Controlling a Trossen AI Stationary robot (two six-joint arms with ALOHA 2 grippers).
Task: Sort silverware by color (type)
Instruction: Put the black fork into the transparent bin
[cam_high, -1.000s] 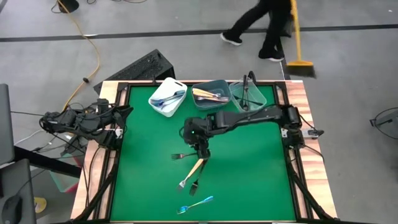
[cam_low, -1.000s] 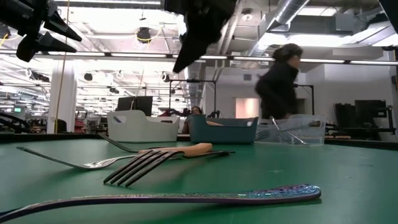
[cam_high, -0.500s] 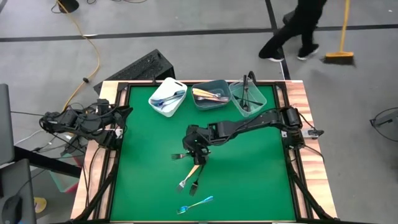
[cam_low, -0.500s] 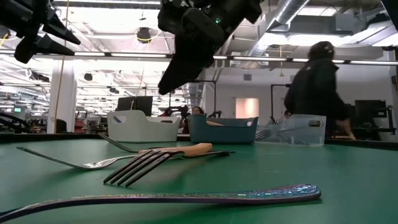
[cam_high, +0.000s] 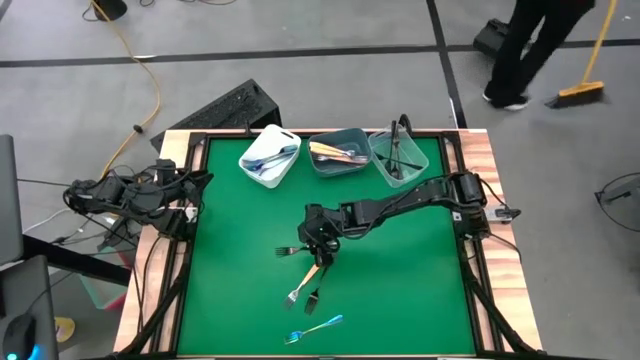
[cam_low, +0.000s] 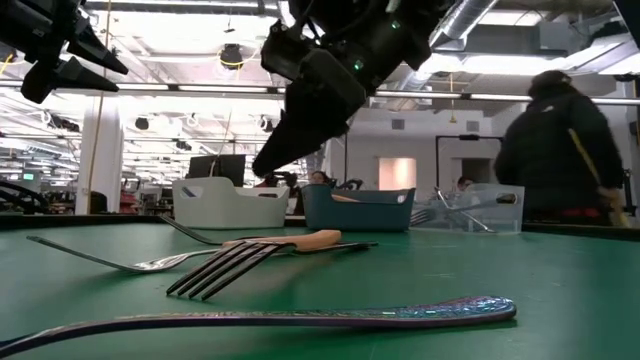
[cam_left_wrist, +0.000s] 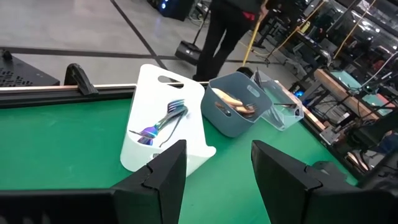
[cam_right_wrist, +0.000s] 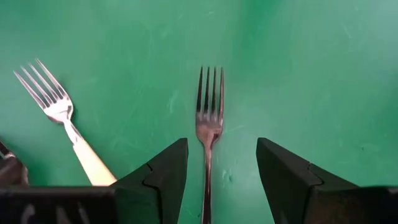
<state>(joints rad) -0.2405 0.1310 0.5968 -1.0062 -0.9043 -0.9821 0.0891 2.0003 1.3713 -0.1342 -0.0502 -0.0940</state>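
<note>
The right gripper (cam_high: 318, 243), jaws apart and empty, hangs mid-tabletop with the dark metal fork (cam_right_wrist: 209, 127) centred between its fingers, apparently aligned to pinch it for sorting.

Grey concrete floor (cam_high: 300, 45) crossed by dark lines; an orange cable (cam_high: 140, 70) trails there; a person (cam_high: 535, 45) sweeps.

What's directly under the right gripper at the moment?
A dark fork lies on the green mat, centred between the open right gripper fingers. Its handle end is hidden. A cream-handled fork lies beside it.
</note>
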